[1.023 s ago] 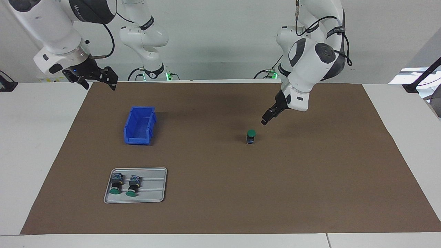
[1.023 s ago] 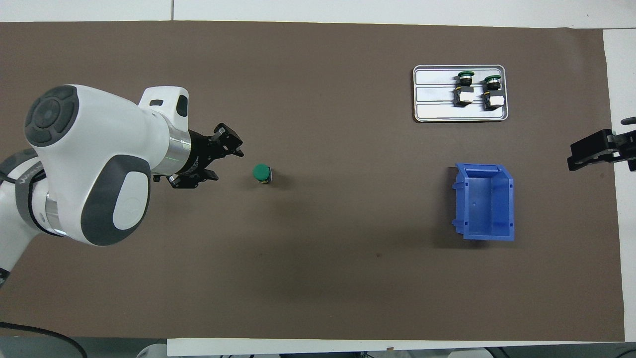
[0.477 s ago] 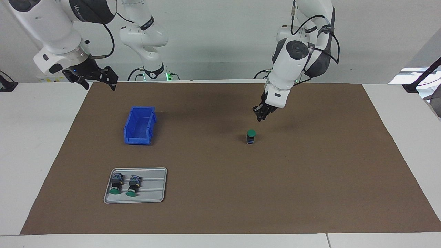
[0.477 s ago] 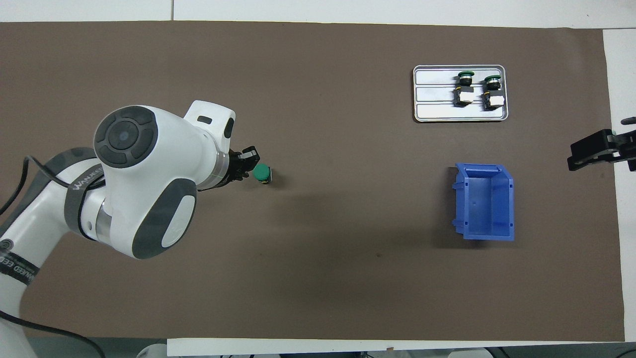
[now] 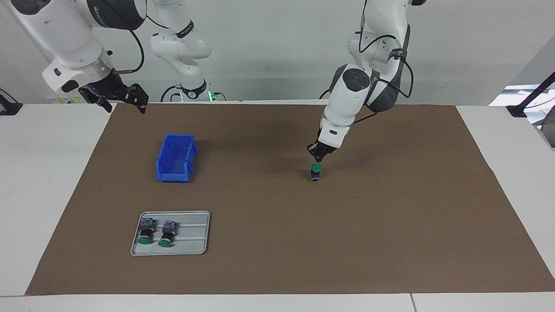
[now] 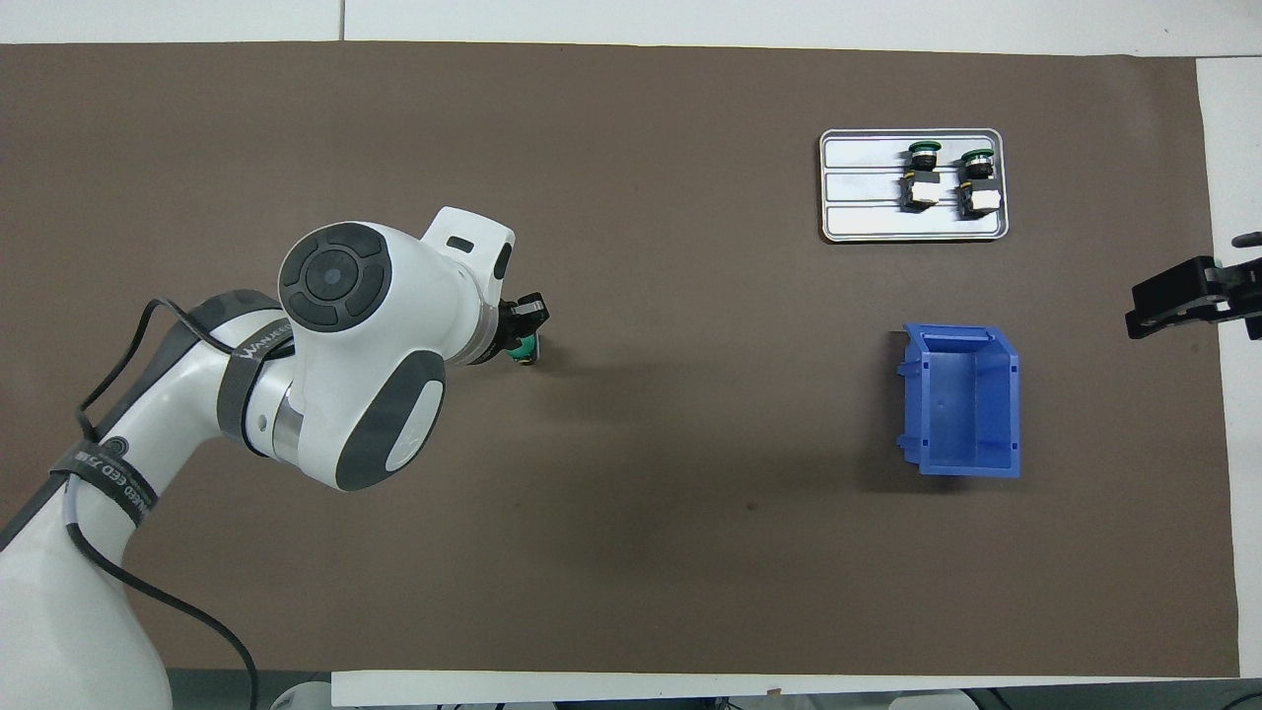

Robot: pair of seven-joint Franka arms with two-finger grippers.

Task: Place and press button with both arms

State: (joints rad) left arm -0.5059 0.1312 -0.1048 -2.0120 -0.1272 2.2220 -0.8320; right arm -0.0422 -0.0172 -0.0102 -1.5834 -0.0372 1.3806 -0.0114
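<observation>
Facing view: we see the left gripper point(image 5: 318, 157) poised just above the button point(image 5: 316, 172), which stands upright on the counter point(image 5: 390, 225) mid-way toward the left arm's end; its fingers look pressed together. We judge pressing is in hand; next, a straight descent. The right gripper point(image 5: 119, 98) waits, fingers spread, over the counter's corner.

This is a robotics lab: two white jointed arms point(image 5: 351, 93) stand at 12 o'clock of a white bench point(image 5: 47, 173) spread with a brown mat point(image 5: 277, 242), bare pale walls around, a blue parts bin point(image 5: 175, 158) and metal tray point(image 5: 190, 236) on it.
</observation>
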